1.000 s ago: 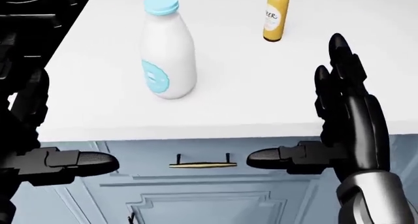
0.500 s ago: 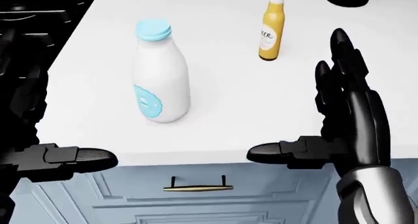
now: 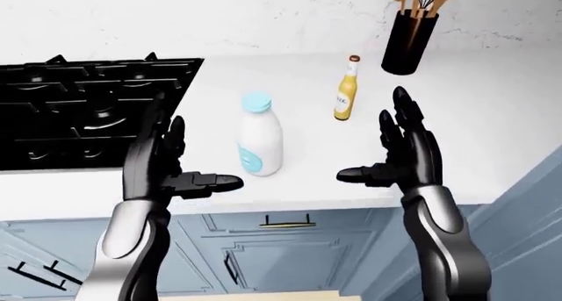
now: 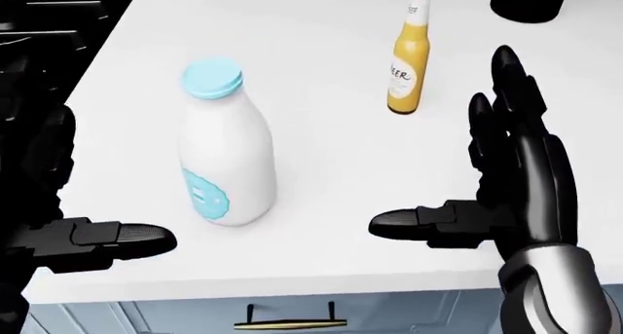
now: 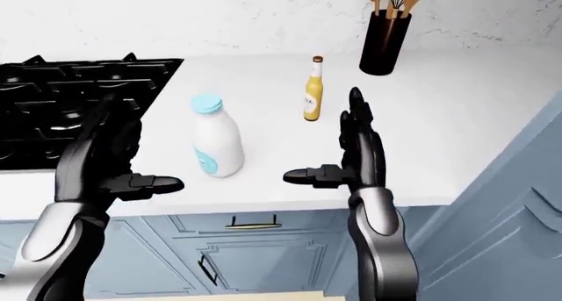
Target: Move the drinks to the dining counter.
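A white milk bottle [image 4: 226, 159] with a light blue cap stands upright on the white counter [image 4: 321, 180]. A yellow beer bottle [image 4: 408, 56] stands upright above and to the right of it. My left hand [image 3: 171, 163] is open, to the left of the milk bottle and apart from it. My right hand [image 3: 395, 149] is open, to the right of the milk bottle and below the beer bottle, touching neither. Both hands hover over the counter's near edge, palms facing each other.
A black stove [image 3: 79, 110] fills the counter's left side. A black utensil holder [image 3: 408, 41] with wooden utensils stands at the top right by the wall. Blue cabinet drawers with a brass handle [image 3: 285, 220] lie below the counter edge.
The camera has moved forward and up over the counter: both bottles sit lower in the head view and the cabinet front has nearly left it. Both hands stay open.
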`<state>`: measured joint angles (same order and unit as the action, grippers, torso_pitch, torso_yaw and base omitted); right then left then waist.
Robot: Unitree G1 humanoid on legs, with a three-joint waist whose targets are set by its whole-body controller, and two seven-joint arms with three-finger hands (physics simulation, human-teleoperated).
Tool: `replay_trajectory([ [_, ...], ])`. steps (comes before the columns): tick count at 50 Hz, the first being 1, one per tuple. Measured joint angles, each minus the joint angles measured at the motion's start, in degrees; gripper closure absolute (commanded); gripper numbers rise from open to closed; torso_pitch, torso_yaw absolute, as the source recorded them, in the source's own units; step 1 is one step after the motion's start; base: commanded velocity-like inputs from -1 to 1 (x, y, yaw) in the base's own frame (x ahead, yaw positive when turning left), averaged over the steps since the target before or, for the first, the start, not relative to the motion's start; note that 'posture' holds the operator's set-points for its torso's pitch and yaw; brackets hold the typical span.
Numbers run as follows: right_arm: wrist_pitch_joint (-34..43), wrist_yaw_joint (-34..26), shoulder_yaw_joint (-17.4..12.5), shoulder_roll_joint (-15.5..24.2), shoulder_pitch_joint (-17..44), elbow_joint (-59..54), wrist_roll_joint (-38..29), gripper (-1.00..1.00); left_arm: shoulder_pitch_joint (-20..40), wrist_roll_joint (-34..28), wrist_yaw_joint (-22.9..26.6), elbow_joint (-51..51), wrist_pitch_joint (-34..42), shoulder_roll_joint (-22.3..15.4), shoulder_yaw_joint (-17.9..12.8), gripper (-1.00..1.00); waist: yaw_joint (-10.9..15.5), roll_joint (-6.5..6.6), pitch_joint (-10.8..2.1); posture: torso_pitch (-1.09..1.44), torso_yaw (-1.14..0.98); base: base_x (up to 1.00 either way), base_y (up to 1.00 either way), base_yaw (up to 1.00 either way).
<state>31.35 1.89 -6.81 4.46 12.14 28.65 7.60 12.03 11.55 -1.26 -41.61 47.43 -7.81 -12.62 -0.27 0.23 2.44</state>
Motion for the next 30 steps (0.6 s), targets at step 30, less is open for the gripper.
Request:
replay_trajectory([
  [30,4.5,2.7,-2.63,4.65,10.87,-6.06,0.37,-1.0,-3.19,2.53,2.68,-10.16,2.96,-0.95,-4.36,-1.0,0.61,0.05,-1.34,0.0,0.0,0.05,0.0,0.0],
])
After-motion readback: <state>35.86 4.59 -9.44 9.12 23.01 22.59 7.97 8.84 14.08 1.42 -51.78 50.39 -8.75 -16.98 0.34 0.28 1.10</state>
